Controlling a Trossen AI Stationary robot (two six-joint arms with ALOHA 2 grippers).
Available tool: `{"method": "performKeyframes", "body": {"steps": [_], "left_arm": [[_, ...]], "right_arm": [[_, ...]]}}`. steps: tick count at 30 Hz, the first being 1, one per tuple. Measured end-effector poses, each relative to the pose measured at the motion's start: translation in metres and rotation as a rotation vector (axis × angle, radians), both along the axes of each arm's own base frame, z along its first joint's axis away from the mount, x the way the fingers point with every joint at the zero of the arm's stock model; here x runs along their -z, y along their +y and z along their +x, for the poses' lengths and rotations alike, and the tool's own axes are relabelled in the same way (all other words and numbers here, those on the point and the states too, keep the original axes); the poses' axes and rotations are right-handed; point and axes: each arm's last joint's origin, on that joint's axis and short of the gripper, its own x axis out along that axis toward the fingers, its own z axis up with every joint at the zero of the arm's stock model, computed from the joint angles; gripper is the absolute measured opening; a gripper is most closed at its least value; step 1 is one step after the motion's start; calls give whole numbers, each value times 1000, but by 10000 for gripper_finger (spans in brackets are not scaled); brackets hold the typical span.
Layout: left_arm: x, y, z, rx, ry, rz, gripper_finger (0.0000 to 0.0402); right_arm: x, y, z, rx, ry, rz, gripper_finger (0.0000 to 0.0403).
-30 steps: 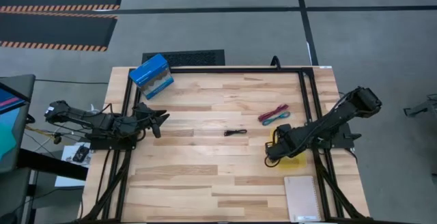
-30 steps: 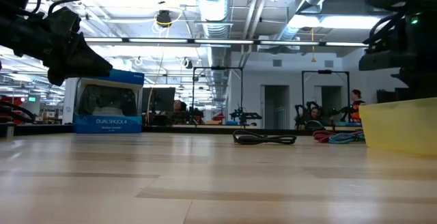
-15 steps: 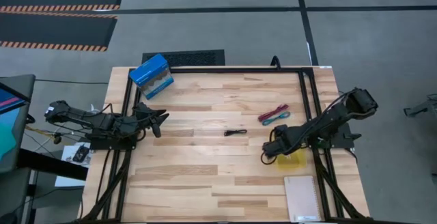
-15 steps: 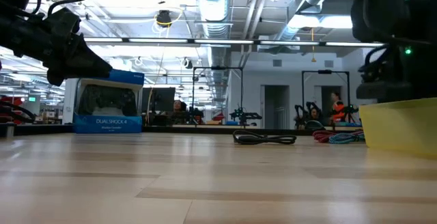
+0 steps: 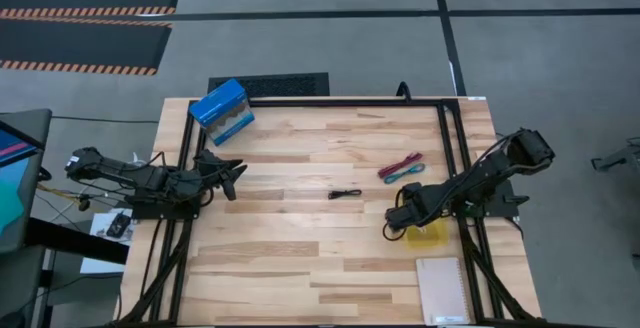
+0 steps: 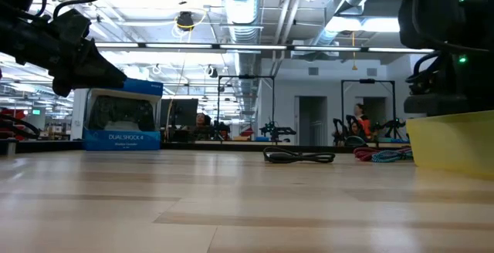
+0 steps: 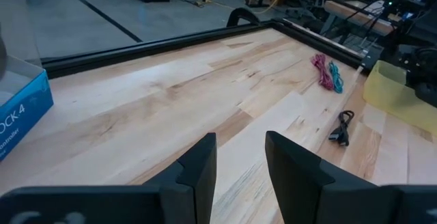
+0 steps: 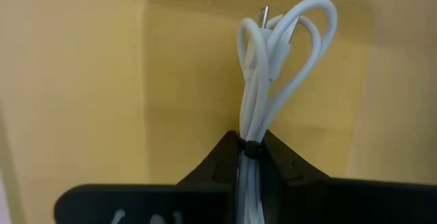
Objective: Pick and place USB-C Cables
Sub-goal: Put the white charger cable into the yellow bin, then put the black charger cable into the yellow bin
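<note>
A white USB-C cable (image 8: 273, 60), bundled into a loop, sits in my right gripper (image 8: 250, 157), which is inside or just over a yellow bin (image 5: 430, 236) near the table's right side. The black cable (image 5: 345, 194) lies flat at mid-table. The dark red cable (image 5: 400, 163) and the teal cable (image 5: 406, 175) lie side by side beyond the bin. My left gripper (image 7: 239, 169) hangs open above the table's left edge, far from all the cables. My right gripper pinches the white cable's bundle at its tied waist (image 8: 251, 147) between the two fingers. The looped end and a plug (image 8: 265, 14) stick out ahead of the fingertips toward the yellow bin's floor (image 8: 89, 80). Whether the loops touch that floor I cannot tell.
A blue box (image 5: 221, 108) stands at the table's far left corner. A spiral notebook (image 5: 442, 290) lies at the near right corner. Black frame rails (image 5: 450, 138) run along the table's sides. Bare wood spans the middle and near part of the table.
My right gripper, still shut on the white cable, has come down a little at the yellow bin and then held still. The other cables have not moved.
</note>
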Motion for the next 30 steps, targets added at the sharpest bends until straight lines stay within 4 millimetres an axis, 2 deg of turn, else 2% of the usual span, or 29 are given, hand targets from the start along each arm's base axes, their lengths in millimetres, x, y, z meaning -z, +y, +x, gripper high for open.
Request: {"method": "performKeyframes", "body": {"steps": [9, 25, 30], "left_arm": [[0, 0, 0, 0, 0, 0, 113], [0, 0, 0, -3, -1, 1, 113], [0, 0, 0, -2, -1, 1, 113]], "right_arm": [[0, 0, 0, -5, 2, 0, 71], [1, 0, -1, -7, 10, -3, 162], [-5, 0, 2, -8, 31, -19, 189]]}}
